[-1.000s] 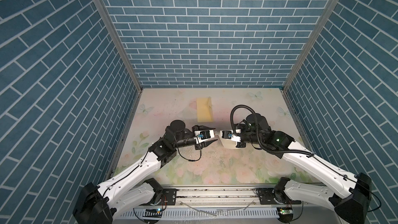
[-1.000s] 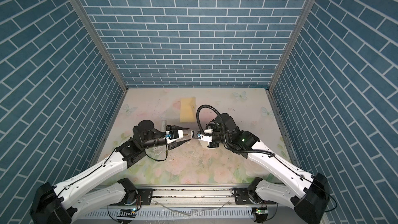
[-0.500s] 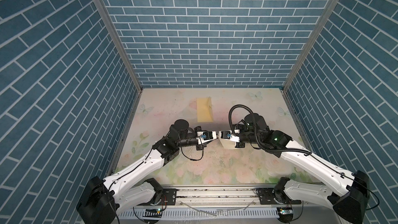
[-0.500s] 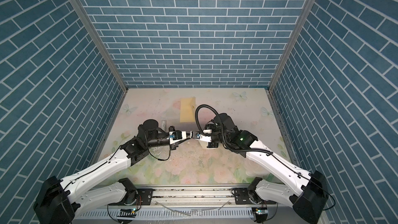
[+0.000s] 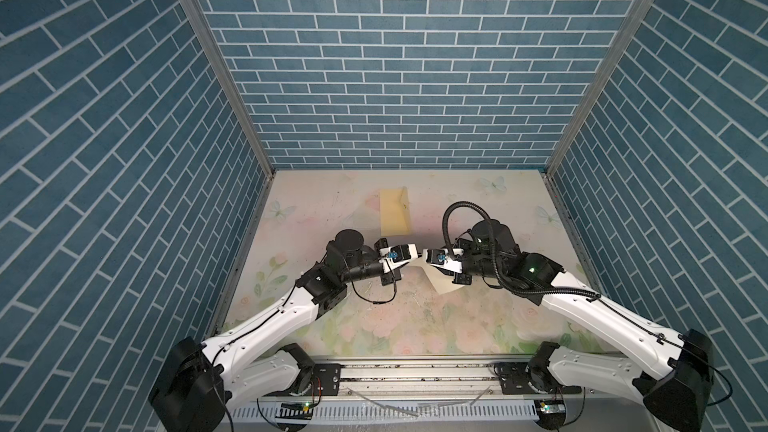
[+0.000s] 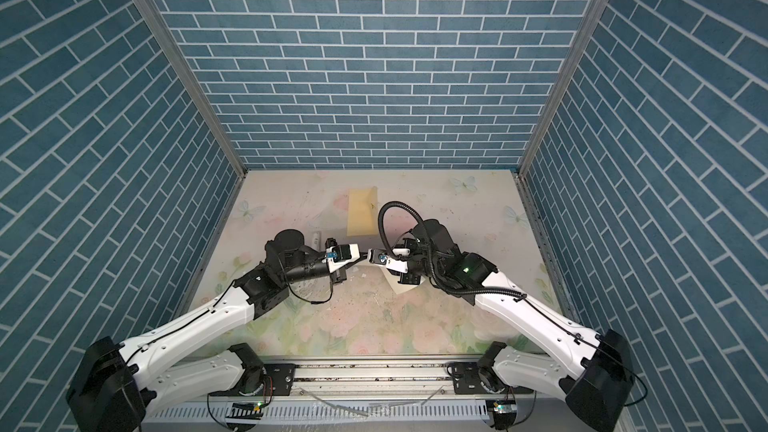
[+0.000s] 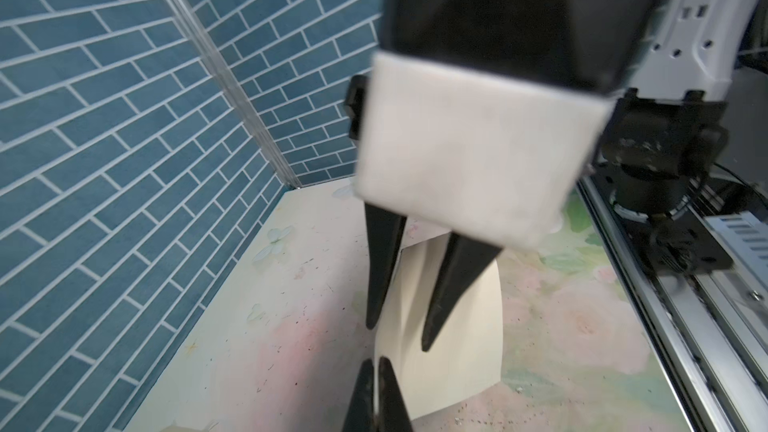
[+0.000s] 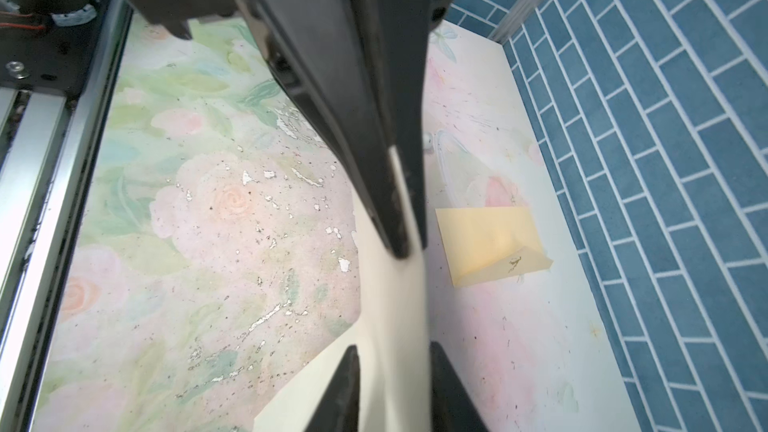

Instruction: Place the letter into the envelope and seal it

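Observation:
The letter (image 5: pixel 441 281), a pale tan sheet, hangs curved above the table's middle between my two grippers, and its lower part reaches down toward the mat. My left gripper (image 5: pixel 418 256) is shut on the letter's edge (image 7: pixel 457 338); in the left wrist view its jaws (image 7: pixel 376 363) pinch the paper. My right gripper (image 5: pixel 425 253) faces it tip to tip. Its jaws (image 8: pixel 392 349) stand apart with the letter (image 8: pixel 390 301) running loosely between them. The envelope (image 5: pixel 394 211) lies flat behind them, pale yellow, with its flap folded, and it also shows in the right wrist view (image 8: pixel 490 243).
Blue brick walls (image 5: pixel 395 76) close in the floral table mat (image 5: pixel 415 317) on three sides. A metal rail (image 5: pixel 415 371) carrying both arm bases runs along the front edge. A small white object (image 6: pixel 316 238) lies by the left arm.
My left gripper has reached in toward the right one and shut on the letter's edge. The right gripper's jaws, shut on the letter before, have parted.

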Controlling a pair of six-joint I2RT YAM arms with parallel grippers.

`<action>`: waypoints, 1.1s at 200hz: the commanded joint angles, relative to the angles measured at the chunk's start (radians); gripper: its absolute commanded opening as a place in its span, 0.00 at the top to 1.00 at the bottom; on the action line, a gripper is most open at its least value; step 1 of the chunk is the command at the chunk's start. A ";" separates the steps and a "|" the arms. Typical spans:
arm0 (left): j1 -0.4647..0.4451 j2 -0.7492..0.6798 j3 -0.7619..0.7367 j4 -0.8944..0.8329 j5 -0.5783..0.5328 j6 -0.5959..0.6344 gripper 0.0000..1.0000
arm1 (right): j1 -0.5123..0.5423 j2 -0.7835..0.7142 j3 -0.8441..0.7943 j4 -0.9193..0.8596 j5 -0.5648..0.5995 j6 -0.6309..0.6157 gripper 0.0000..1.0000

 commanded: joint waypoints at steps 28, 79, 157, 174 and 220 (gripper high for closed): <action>-0.006 -0.037 -0.031 0.085 -0.099 -0.119 1.00 | 0.003 -0.143 -0.104 0.210 0.046 0.313 0.40; -0.005 -0.030 -0.025 0.069 -0.059 -0.118 1.00 | -0.006 -0.196 -0.068 0.139 0.123 0.425 0.33; -0.006 -0.041 -0.022 0.063 -0.048 -0.113 1.00 | -0.038 -0.056 0.056 -0.014 0.167 0.455 0.45; -0.005 -0.043 -0.024 0.061 -0.050 -0.109 1.00 | -0.052 -0.054 0.054 -0.013 0.178 0.474 0.51; -0.005 -0.037 -0.020 0.064 -0.054 -0.107 1.00 | -0.084 -0.057 0.046 -0.012 0.140 0.510 0.67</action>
